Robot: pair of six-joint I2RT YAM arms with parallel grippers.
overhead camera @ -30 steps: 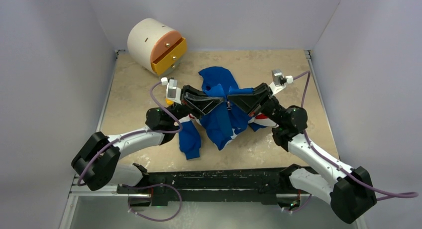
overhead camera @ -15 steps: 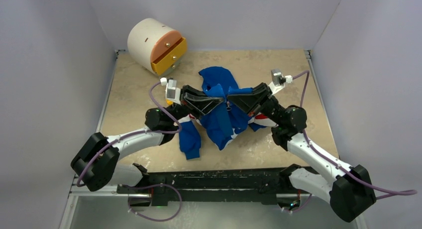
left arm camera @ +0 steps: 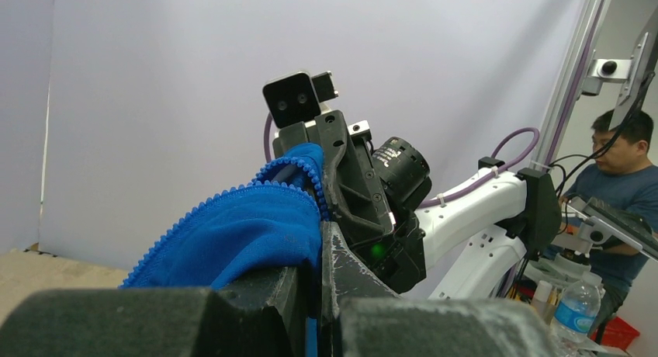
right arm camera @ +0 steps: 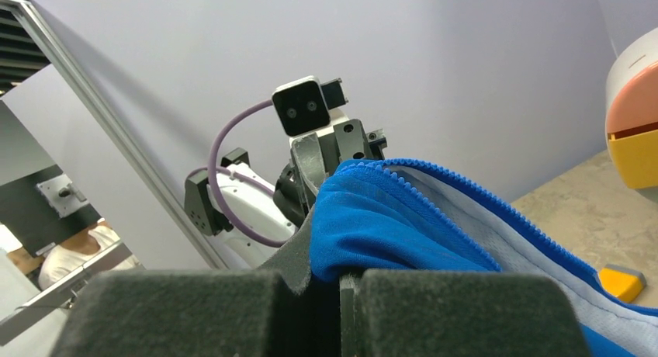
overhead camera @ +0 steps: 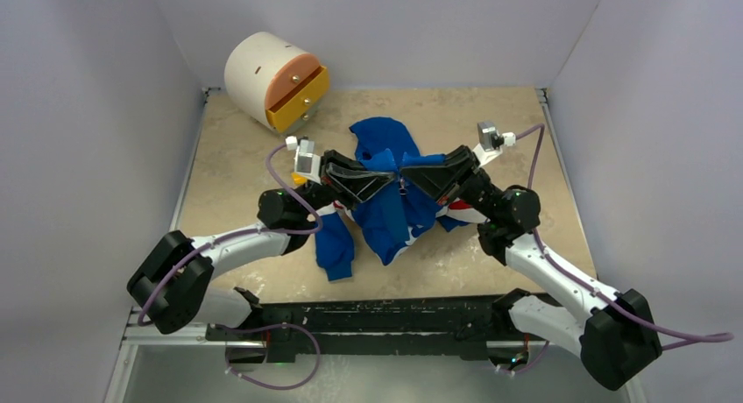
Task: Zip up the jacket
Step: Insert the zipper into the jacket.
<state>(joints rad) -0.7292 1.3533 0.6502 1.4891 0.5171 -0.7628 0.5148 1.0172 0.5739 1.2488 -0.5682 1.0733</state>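
At mid-table, the left gripper [overhead camera: 386, 179] and right gripper [overhead camera: 406, 173] each pinch a front edge of the jacket [overhead camera: 390, 215].
The jacket lies crumpled in the middle of the table [overhead camera: 237, 166], with one sleeve trailing toward the near edge. The left gripper is closed on a blue fold edged with zipper teeth [left arm camera: 268, 173]. The right gripper is closed on the facing edge, where white lining shows. Their tips nearly touch above the garment. A small dark item just below them may be the slider, but it is too small to tell. A white drum [overhead camera: 254, 70] with a yellow drawer stands at the far left corner.
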